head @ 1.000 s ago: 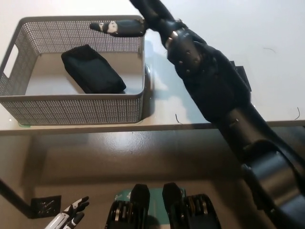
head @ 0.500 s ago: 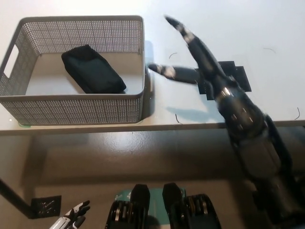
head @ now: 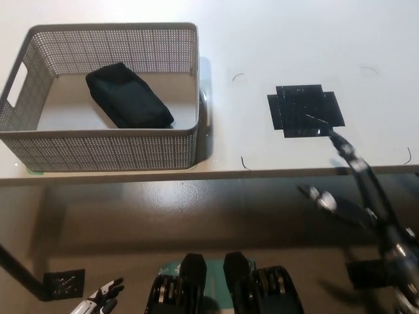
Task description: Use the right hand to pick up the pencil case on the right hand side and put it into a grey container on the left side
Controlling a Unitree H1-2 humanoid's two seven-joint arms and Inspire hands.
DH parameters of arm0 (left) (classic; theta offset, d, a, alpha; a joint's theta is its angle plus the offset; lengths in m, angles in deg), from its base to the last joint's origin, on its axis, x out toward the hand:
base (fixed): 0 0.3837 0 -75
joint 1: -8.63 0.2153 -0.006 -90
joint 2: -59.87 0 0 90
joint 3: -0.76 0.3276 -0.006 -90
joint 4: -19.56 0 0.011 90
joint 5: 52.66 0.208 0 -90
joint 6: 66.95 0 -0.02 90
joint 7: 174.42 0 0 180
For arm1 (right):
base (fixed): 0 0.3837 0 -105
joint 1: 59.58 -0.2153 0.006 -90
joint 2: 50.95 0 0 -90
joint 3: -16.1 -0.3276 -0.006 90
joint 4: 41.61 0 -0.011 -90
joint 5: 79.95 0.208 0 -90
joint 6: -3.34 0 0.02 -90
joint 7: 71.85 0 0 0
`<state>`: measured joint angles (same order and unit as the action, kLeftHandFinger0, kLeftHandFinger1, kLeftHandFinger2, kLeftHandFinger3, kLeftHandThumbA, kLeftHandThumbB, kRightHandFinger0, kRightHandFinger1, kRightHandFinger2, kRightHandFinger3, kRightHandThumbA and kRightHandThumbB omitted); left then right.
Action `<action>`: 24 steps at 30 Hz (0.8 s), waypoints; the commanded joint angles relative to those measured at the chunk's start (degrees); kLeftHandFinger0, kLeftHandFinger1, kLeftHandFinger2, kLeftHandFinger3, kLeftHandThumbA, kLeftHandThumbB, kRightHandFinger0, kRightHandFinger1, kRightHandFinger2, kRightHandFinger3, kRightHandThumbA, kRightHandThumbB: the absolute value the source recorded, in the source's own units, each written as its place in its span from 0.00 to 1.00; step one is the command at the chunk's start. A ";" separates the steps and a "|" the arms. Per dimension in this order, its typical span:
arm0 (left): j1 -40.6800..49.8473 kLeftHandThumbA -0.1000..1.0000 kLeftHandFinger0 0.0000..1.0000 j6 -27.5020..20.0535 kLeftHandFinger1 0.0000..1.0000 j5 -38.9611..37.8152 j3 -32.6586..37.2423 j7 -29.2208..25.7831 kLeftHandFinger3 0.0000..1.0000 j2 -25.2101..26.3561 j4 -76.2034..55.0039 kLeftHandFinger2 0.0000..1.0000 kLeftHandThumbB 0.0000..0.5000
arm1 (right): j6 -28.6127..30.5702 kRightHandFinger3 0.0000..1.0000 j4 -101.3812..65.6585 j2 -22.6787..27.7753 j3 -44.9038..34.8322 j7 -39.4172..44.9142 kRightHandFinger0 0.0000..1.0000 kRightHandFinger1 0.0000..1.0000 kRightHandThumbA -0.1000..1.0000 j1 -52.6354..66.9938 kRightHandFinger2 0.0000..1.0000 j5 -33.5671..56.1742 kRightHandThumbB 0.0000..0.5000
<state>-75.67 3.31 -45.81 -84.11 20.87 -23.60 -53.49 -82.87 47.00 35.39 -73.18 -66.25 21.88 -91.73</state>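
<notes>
One step at most seems left: the pencil case (head: 129,97) lies inside the grey container (head: 98,152), the empty, spread-fingered right hand (head: 357,196) well right of it.

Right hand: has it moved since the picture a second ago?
Yes. The right hand has pulled back from the grey container's far rim, down and right past the black tape patch, off the table's front edge.
</notes>
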 commanded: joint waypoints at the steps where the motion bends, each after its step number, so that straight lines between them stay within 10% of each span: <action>1: 1.74 1.00 1.00 -2.94 1.00 -1.30 -2.76 -1.98 1.00 1.85 0.50 1.00 0.88 | 10.45 1.00 -7.60 3.10 -6.42 3.07 1.00 1.00 1.00 11.43 1.00 17.70 0.78; 24: 0.42 1.00 1.00 -3.65 1.00 0.22 -6.49 -4.87 1.00 0.23 2.46 1.00 0.90 | 19.04 1.00 41.73 1.01 -7.76 10.73 1.00 1.00 1.00 3.44 1.00 21.17 0.84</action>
<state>-74.50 2.87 -46.01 -89.05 19.63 -23.66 -51.27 -70.99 86.30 36.11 -79.32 -60.32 28.78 -76.81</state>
